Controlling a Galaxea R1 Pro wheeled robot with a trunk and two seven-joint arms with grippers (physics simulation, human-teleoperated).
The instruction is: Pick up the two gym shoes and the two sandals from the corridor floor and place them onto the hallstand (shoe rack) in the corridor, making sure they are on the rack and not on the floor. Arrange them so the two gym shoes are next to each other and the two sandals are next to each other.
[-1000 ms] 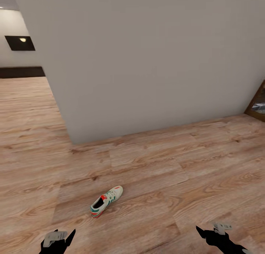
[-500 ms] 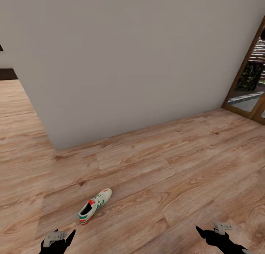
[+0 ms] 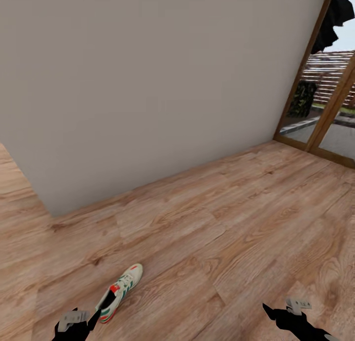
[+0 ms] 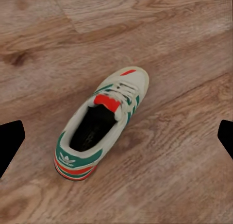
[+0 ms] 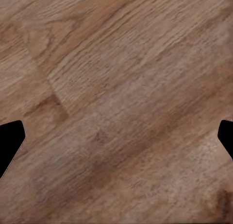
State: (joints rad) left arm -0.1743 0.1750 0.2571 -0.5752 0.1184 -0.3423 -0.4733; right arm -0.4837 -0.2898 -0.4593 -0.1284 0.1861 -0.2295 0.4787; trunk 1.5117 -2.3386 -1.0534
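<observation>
A single cream-white gym shoe with teal-green stripes and a red-orange tongue [image 3: 119,291] is lying upright on the light-brown wood-plank floor [image 3: 236,222], its long axis slanting, toe aiming toward the plain grey wall [image 3: 158,84]. Bare planks are stretching from the shoe toward the wood-framed glass door [image 3: 320,109]. The left gripper [image 4: 116,136] is hanging spread wide above the shoe, holding nothing; the right gripper [image 5: 116,136] is likewise gaping over bare floor.

Gym shoe [image 3: 119,291] on corridor floor [image 3: 222,222], before wall [image 3: 148,84]
</observation>
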